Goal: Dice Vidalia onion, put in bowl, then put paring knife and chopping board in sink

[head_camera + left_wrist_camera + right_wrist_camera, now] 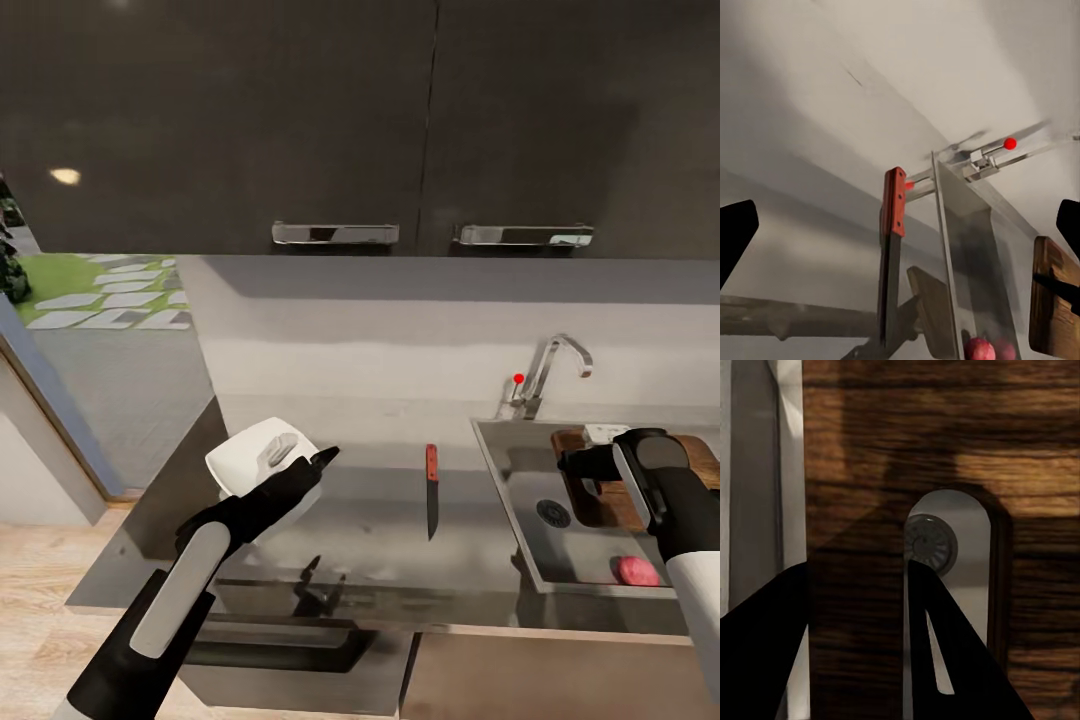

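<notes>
**A:** Where is your right pincer (578,470)?

**B:** You are holding the board (907,435) with it, over the sink (505,480). One finger (945,652) is poking through the slot (949,521) and the other is sitting outside the edge, so the pincer is clamped on the wood between them. That looks like a good way to hold a flat board.

**A:** And the onion (635,570)?

**B:** It is lying whole at the bottom of the sink, below the board and near the drain (931,544). I think the board is needed on the counter (370,520) first.

**A:** What is your left pincer (322,458) doing?

**B:** It is hanging by the bowl (250,462) with its fingers (735,236) wide apart, holding nothing. It is pointing toward the knife (432,490), which is lying flat on the counter between the bowl and the sink.

**A:** Is anything blocking you?

**B:** The tap (555,365) is standing behind the sink, close to the board. The knife is taking up the spot beside the sink, so be careful there.
</notes>
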Controlling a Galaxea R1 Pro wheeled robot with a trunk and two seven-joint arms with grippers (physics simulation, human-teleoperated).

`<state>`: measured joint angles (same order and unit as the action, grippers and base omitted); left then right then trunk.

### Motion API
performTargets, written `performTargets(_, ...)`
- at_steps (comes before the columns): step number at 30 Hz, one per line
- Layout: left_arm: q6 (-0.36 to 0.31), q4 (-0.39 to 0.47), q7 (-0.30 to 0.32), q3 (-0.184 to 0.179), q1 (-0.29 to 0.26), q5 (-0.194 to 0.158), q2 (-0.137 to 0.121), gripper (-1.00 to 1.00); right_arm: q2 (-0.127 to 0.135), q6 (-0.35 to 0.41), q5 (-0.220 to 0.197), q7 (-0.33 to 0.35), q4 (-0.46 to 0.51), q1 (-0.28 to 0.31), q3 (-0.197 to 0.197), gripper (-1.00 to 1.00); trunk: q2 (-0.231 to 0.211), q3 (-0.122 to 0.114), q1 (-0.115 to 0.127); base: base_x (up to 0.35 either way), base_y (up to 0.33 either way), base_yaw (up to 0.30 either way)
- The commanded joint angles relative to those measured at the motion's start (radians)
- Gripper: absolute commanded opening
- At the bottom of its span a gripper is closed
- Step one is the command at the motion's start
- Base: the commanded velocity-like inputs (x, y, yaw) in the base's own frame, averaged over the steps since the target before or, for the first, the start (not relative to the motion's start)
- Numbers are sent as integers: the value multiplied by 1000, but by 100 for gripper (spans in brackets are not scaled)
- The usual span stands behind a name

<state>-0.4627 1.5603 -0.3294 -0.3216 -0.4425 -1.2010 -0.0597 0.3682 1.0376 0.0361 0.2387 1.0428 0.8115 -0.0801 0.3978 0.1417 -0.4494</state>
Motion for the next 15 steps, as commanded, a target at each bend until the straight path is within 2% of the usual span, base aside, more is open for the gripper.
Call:
performTargets(1,0,2,-10,-1,-1,-11,-1,100,0,4,5,5,1,1,-1,-100,2,2,-1,0,0,0)
performTargets(6,-1,7,-12,3,2,-16,-2,100,0,5,5,5,-1,0,-1,-100,2,2,-1,0,0,0)
performTargets(10,-7,29,-17,26,15,-37,-8,100,1,7,5,5,-5,-5,-5,-100,2,2,-1,0,0,0)
performTargets(14,-11,38,-17,48,27,-42,-9,100,1,7,5,5,-5,-6,-6,-100,2,2,-1,0,0,0)
performTargets(15,-12,38,-17,74,28,-42,-9,100,1,7,5,5,-6,-6,-6,-100,2,2,-1,0,7,0)
